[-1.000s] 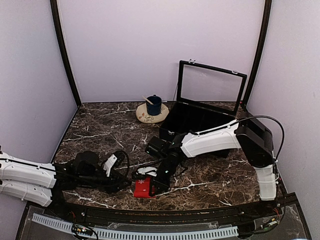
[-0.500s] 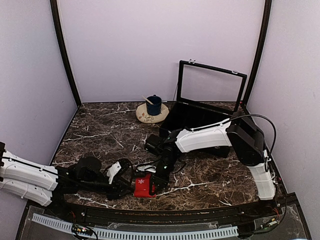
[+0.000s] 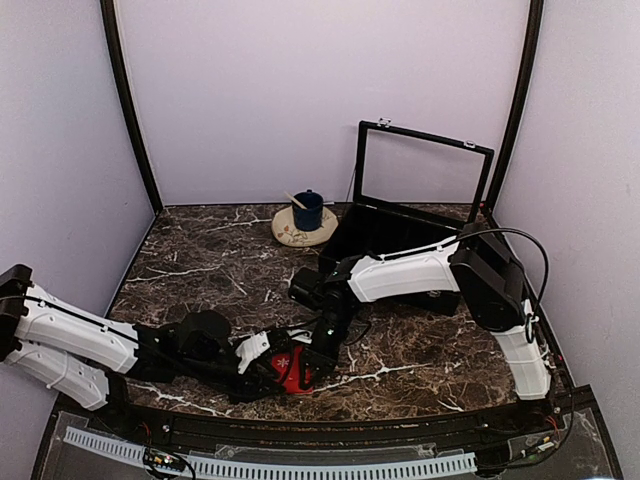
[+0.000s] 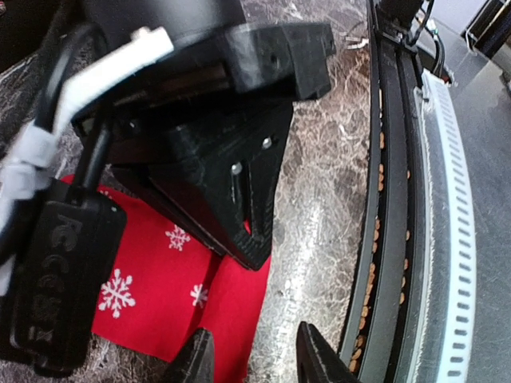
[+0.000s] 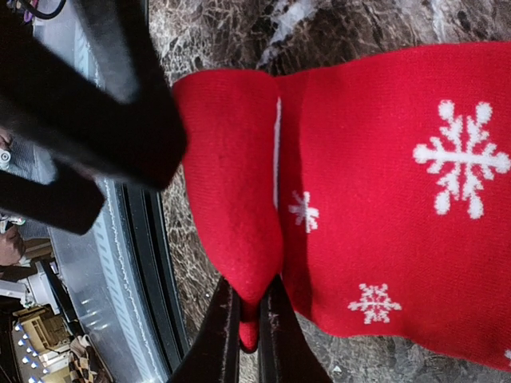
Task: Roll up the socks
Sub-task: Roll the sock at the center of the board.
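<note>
We record the right gripper [image 5: 249,323] pinched on a fold of the red sock [image 5: 383,199], whose remainder lies flat on the marble table [image 4: 319,183] beyond its tips, while the left gripper [image 4: 254,359] stands spread with the sock's edge just ahead.
</note>
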### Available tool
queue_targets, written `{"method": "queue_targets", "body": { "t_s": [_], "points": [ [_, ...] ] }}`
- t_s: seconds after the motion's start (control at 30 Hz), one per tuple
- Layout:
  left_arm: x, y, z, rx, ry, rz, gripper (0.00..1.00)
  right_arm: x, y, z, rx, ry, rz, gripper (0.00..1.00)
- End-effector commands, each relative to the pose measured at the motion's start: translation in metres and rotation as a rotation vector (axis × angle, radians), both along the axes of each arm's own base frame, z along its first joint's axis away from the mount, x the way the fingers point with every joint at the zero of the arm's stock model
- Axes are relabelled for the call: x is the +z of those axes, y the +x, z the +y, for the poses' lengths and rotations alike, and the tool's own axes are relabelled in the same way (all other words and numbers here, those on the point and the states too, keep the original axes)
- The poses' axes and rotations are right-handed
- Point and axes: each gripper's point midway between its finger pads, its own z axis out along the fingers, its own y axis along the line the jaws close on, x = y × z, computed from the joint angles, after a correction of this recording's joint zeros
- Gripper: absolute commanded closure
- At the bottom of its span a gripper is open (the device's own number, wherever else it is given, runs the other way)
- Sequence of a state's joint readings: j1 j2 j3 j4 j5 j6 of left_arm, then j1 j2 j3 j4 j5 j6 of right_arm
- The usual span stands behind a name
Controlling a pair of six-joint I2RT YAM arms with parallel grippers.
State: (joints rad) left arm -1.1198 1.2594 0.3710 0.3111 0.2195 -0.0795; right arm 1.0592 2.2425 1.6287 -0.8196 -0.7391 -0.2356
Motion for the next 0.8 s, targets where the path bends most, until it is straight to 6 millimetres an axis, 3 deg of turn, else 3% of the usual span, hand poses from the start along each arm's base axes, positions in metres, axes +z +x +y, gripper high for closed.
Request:
{"method": "queue_targets", "body": {
  "t_s": [0.0,0.77],
  "points": [
    [-0.005,-0.003,-0.004,-0.052,0.049,-0.025,0.62,-0.008,0.001,-0.005,0.006,-0.023,0.018,1.0],
    [-0.031,0.002,-0.004,-0.079,0.212,-0.104,0.62,-0.009,0.0,-0.005,0.006,-0.016,0.04,1.0]
  ]
}}
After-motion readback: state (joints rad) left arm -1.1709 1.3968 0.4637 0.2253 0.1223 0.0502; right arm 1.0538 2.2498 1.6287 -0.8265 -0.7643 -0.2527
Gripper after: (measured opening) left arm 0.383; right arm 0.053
